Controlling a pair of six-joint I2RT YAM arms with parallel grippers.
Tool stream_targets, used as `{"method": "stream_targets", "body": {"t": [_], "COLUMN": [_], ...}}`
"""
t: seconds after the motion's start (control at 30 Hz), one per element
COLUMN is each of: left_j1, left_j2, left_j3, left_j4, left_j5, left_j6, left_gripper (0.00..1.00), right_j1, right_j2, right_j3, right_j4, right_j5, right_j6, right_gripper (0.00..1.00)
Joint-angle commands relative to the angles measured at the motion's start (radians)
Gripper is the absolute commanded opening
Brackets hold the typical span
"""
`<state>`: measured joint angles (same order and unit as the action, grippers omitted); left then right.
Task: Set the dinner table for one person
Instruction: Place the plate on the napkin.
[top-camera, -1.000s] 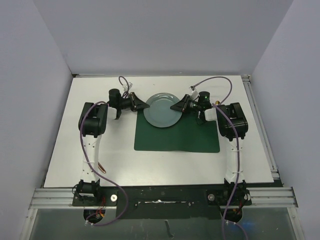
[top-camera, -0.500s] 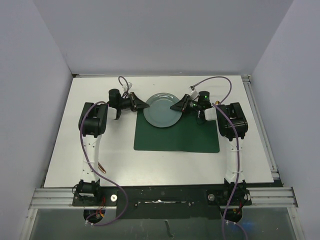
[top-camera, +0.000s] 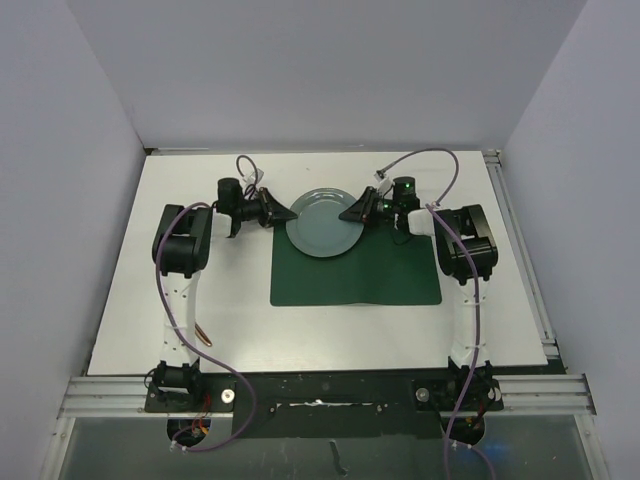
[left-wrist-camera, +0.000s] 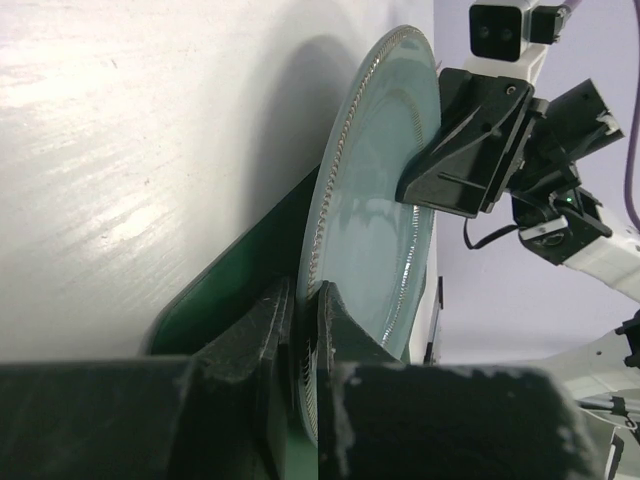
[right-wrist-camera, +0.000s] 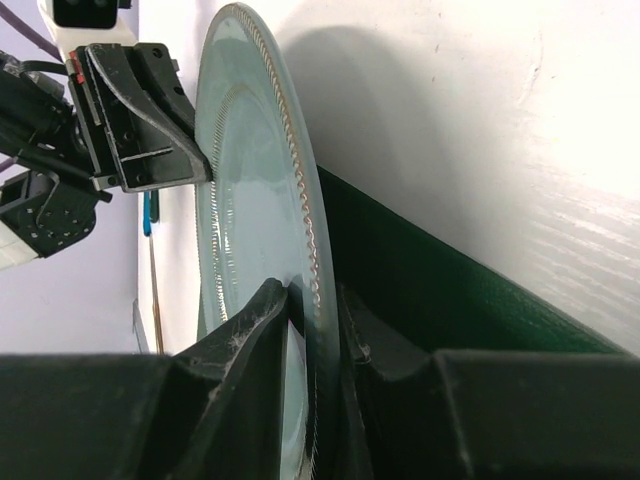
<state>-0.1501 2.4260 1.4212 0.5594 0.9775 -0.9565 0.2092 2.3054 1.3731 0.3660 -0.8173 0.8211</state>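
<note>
Toward the far middle of the worktop (top-camera: 120, 300), a round plate (top-camera: 323, 221) is held between both arms, its near part overlapping the far edge of the dark green placemat (top-camera: 355, 272) and its far part over bare white surface. The left gripper (top-camera: 283, 211) is closed down to a narrow gap on the plate's left rim, and the right gripper (top-camera: 352, 213) is closed likewise on the right rim, directly opposite. In both wrist views the rim is seen pinched between the fingers. The grip line therefore runs left to right across the plate's full width, and neither arm is the nearer one.

No long axis is offered by the plate, being round. From the plate, the middle of the placemat lies toward the arm bases, so the coming move is judged to be a joint draw toward the near side. Both ends would have to be carried evenly. Whether the plate is lifted clear of the mat cannot be told.

A pale grey-green glaze, glossy, is shown on the plate, with a beaded edge and a shallow raised ring inside it.
</note>
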Motion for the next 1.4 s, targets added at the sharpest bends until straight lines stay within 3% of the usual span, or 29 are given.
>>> {"method": "stream_targets", "body": {"t": [0.0, 0.7, 1.37], "left_j1": [-0.085, -0.153, -0.296], "left_j2": [-0.090, -0.289, -0.382], "left_j3": [0.010, 0.001, -0.055], "left_j4": [-0.103, -0.157, -0.339], "left_j5": [0.044, 0.032, -0.046], "left_j6": [0.058, 0.080, 0.219], "left_gripper": [0.00, 0.00, 0.00], "right_j1": [0.094, 0.149, 0.181], "right_j2": [-0.093, -0.308, -0.524], "right_j3": [0.058, 0.009, -0.309], "right_j4": [-0.125, -0.314, -0.403], "right_j5": [0.048, 0.136, 0.258], "right_j6": [-0.134, -0.272, -0.312], "right_gripper": [0.00, 0.00, 0.00]}}
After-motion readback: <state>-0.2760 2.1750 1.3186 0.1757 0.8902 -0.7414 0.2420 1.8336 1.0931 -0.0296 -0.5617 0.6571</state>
